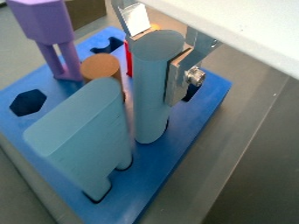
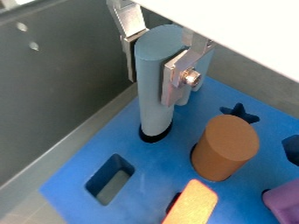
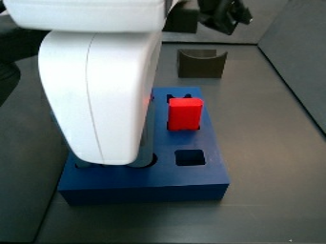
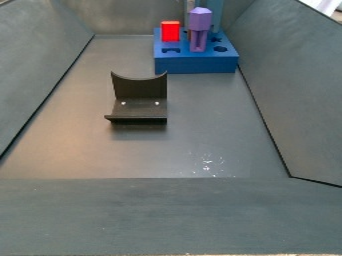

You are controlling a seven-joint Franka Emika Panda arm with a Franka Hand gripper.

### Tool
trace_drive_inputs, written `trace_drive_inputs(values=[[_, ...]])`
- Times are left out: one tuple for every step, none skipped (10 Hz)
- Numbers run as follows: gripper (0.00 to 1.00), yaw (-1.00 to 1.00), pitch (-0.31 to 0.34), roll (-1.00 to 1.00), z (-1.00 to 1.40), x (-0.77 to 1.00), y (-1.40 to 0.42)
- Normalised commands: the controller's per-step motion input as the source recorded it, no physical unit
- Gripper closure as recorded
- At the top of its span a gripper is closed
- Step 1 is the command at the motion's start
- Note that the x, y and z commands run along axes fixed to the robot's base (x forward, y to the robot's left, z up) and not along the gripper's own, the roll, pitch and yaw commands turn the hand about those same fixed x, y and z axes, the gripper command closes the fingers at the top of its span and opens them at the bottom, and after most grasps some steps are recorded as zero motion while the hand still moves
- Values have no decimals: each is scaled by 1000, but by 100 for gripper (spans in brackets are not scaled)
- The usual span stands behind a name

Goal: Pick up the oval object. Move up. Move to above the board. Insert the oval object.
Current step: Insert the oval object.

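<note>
Oval object [image 2: 158, 83]: tall, slim, pale-blue smooth column with rounded top, standing upright with its foot in a hole of the board [image 2: 128, 144]. Gripper [image 2: 159, 45]: silver plates flank its upper part; whether they pinch it cannot be told. Adjacent: orange cylinder [image 2: 223, 147].
</note>
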Motion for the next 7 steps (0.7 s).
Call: trace_drive_inputs(values=[[100, -134, 0, 0, -243, 23, 0], [100, -203, 0, 0, -269, 166, 0], [100, -237, -90, -100, -340, 357, 0], [100, -277, -106, -94, -354, 431, 0], [100, -269, -103, -21, -423, 343, 0], [100, -174, -66, 37, -606, 34, -46], [100, -114, -94, 201, -903, -134, -246]])
